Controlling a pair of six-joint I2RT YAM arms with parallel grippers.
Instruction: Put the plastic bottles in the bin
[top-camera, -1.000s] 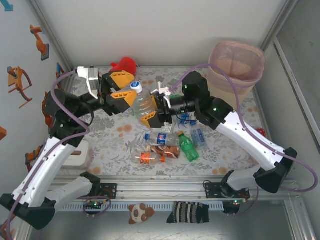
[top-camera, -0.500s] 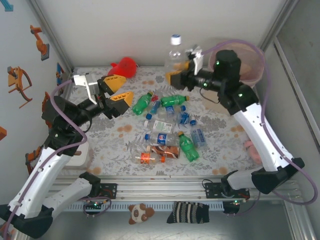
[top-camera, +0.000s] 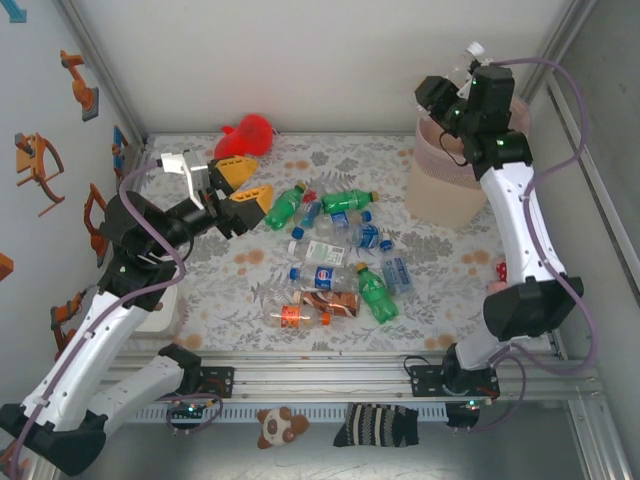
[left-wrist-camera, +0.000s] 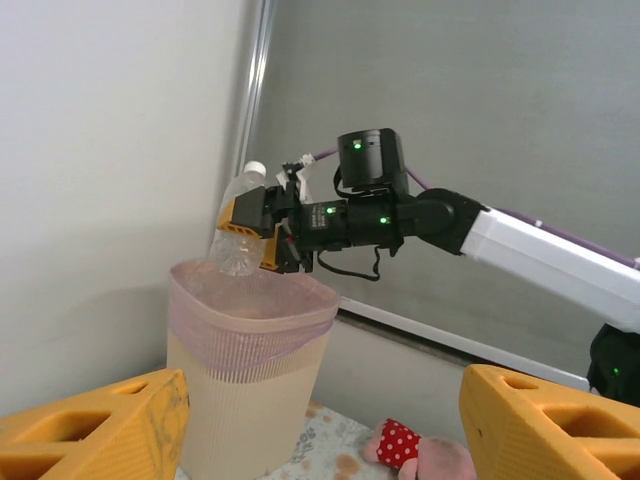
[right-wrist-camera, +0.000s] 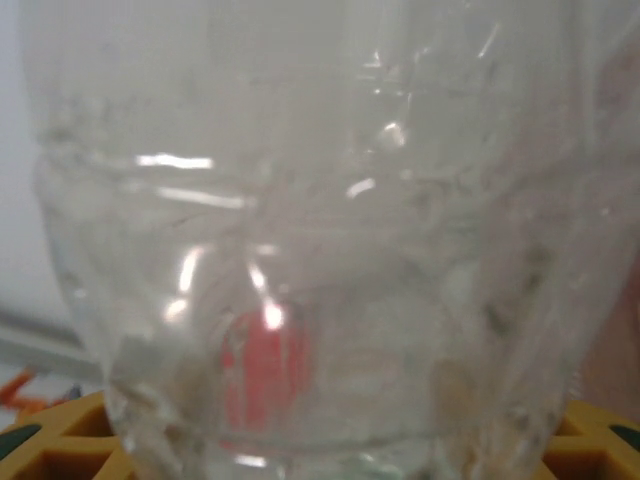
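Currently held: a clear bottle (left-wrist-camera: 237, 200) with a white cap, clamped between the yellow fingers of the right claw (left-wrist-camera: 255, 232).
Right claw: jaws closed on the bottle's middle, raised high, with the arm stretched out level.
Bottle pose: tilted, with the cap above the claw and the base below it, about level with the bin's rim.
Bin (left-wrist-camera: 250, 340): just beneath the right claw, with a pink rim band and mesh wall, standing on the bench (top-camera: 230, 270) at its far corner.
Left claw (top-camera: 258, 180): jaws apart with nothing between them, hovering above the bench.
Loose bottles (top-camera: 330, 260): lying in a cluster on the bench to the right of the left claw. A green bottle (top-camera: 285, 205) is nearest its fingertips but apart from them.
Red plush toy (top-camera: 248, 132): just beyond the left claw, by the back wall.
Right wrist view: the clear bottle wall sits close against the camera, with yellow finger tips at both lower corners.
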